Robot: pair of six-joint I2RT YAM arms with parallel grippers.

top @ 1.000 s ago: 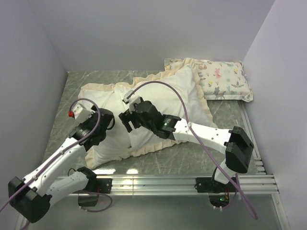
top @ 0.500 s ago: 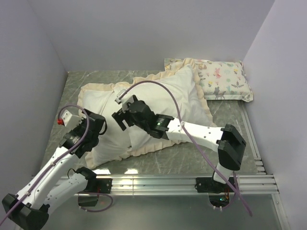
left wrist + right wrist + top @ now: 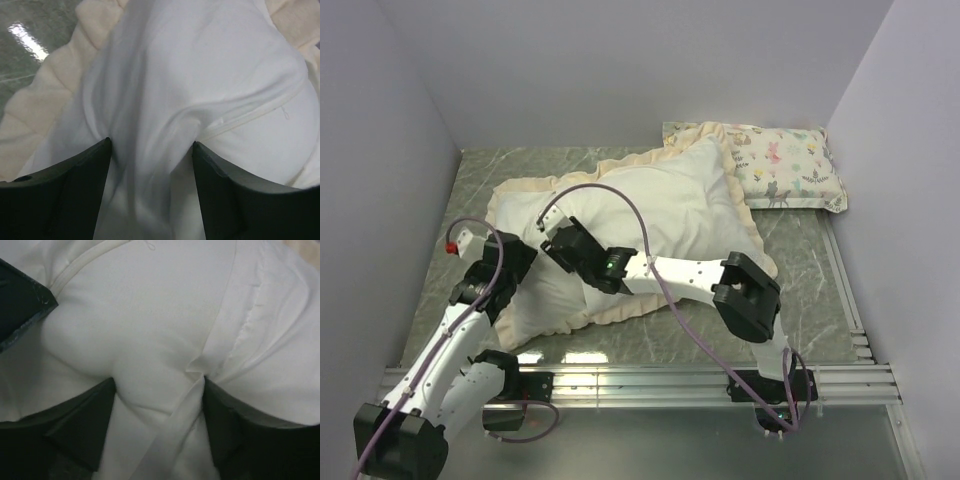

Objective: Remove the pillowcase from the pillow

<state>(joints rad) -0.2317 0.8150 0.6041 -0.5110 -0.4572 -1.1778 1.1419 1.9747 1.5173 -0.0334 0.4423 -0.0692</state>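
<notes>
The pillowcase (image 3: pixel 670 195) lies across the table with its white inside up and a cream frill (image 3: pixel 625 308) around its edge. The plump white pillow (image 3: pixel 538 305) bulges at its near left end. My left gripper (image 3: pixel 515 262) is part open around bunched white pillowcase fabric (image 3: pixel 145 115), which runs between its fingers (image 3: pixel 75 190). My right gripper (image 3: pixel 552 243) sits just right of it, closing on a plump fold of the pillow (image 3: pixel 145 340) between its fingers (image 3: pixel 85 425). The left gripper (image 3: pixel 151 145) and right gripper (image 3: pixel 157 382) are almost touching. The grey outside is hidden.
A small animal-and-plant print pillow (image 3: pixel 785 165) lies at the back right, touching the frill. The marble tabletop (image 3: pixel 810 280) shows to the right and far left. Walls close in on three sides. A metal rail (image 3: pixel 670 378) runs along the near edge.
Both grippers have moved left and nearer along the pillow's left end. The left arm has moved only a little, and the white fabric there looks much the same.
</notes>
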